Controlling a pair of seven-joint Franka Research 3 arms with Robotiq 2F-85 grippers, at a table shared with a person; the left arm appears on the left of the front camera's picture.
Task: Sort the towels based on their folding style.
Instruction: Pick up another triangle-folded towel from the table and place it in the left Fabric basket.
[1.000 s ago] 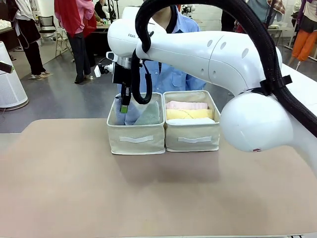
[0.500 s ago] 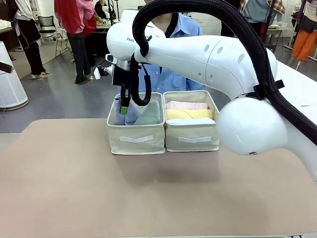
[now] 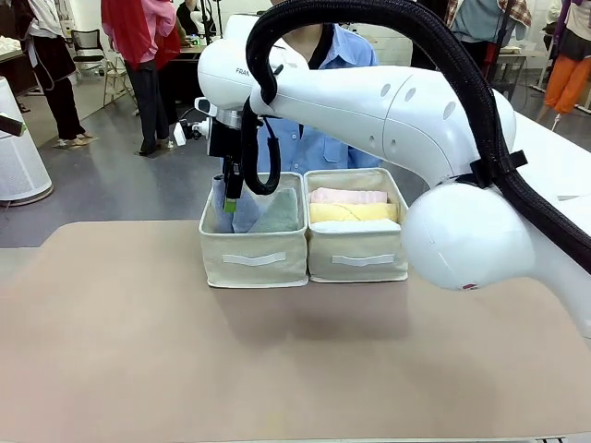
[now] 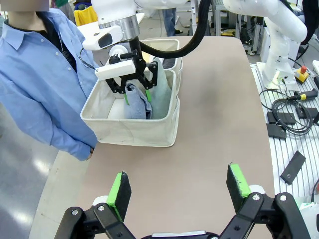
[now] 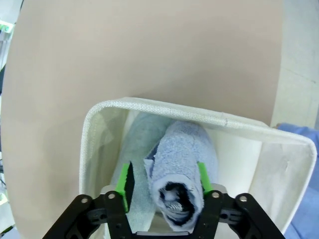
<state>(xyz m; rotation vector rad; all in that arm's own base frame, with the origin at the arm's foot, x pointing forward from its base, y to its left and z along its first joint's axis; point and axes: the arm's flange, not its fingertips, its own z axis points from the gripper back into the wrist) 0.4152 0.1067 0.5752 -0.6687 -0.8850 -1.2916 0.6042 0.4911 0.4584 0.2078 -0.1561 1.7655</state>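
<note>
Front view: right gripper [image 3: 228,196] stood over the left bin [image 3: 254,257], light blue towel [image 3: 242,210] at 6 o'clock. Left wrist view: left gripper [image 4: 178,191] was spread wide, holding nothing, farther off. Right wrist view: pads flanked the towel's long axis; grip or release could not be told.
</note>
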